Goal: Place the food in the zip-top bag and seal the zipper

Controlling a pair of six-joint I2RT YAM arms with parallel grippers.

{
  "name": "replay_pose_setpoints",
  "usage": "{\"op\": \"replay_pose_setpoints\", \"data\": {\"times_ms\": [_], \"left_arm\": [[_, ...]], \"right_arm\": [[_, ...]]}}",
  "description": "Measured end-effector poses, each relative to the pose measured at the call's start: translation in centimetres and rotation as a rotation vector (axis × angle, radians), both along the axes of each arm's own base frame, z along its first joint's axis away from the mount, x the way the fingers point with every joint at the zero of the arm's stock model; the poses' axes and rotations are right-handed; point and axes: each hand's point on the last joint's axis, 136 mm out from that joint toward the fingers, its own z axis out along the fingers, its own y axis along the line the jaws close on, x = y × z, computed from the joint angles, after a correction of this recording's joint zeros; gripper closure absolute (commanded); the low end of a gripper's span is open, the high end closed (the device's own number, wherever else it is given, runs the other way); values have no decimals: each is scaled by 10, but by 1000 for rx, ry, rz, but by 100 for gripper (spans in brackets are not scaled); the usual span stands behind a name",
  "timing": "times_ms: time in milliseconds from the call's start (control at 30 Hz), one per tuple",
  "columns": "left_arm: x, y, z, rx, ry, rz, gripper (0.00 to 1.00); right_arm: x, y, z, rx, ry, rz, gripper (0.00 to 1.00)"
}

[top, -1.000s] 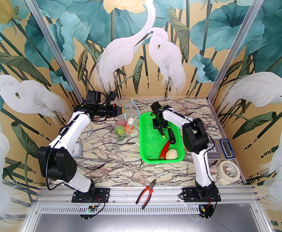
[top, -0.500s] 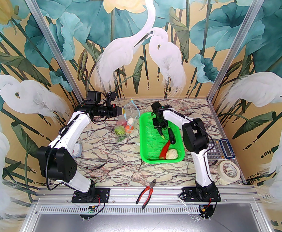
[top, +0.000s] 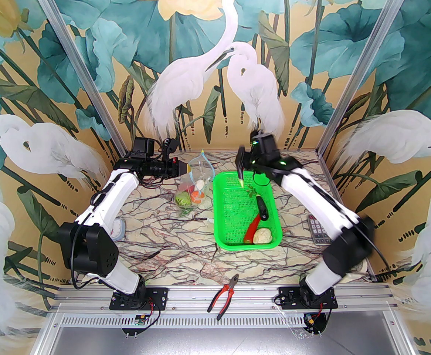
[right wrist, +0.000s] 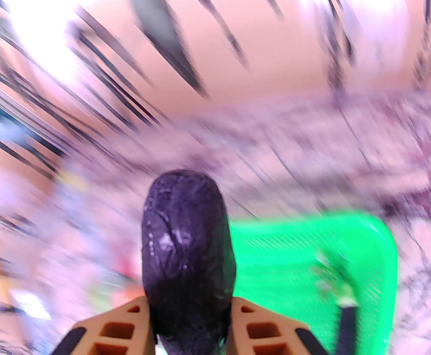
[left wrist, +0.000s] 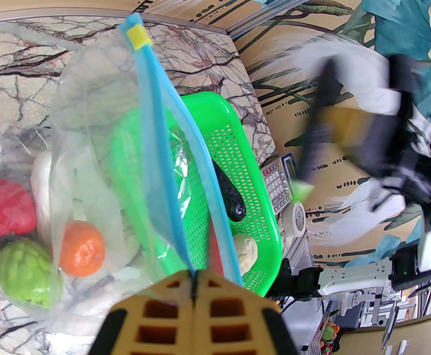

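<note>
Right hand (top: pixel 242 170) grips an eggplant (right wrist: pixel 187 235) at frame centre; left hand (left wrist: pixel 195 290) pinches the zip-top bag (left wrist: pixel 90 105) by its zipper (left wrist: pixel 152 98); next, likely, dropping it inside.

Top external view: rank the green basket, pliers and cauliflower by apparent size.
1. green basket, by far the largest
2. pliers, long but thin
3. cauliflower, smallest, a compact lump

All three sit on or near the table surface, so the ranking is safe.
</note>
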Motion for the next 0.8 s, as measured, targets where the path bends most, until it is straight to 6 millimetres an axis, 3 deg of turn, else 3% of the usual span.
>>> {"op": "replay_pose_setpoints", "data": {"times_ms": [100, 200, 300, 433, 533, 800], "left_arm": [[1, 0, -2, 1, 5, 0, 100], [1, 0, -3, -1, 10, 2, 100], [1, -1, -2, -6, 15, 7, 100], [3, -1, 5, -13, 6, 8, 100], [5, -1, 13, -18, -14, 9, 100], [7, -2, 21, -22, -38, 9, 100]], "right_arm": [[-4, 27, 32, 99, -95, 41, 75], [-6, 62, 43, 141, -143, 88, 75], [-5, 97, 40, 143, -172, 108, 75], [-2, 131, 21, 110, -178, 107, 76], [6, 141, 0, 72, -160, 85, 77], [13, 135, -41, -16, -97, 33, 76]]}}
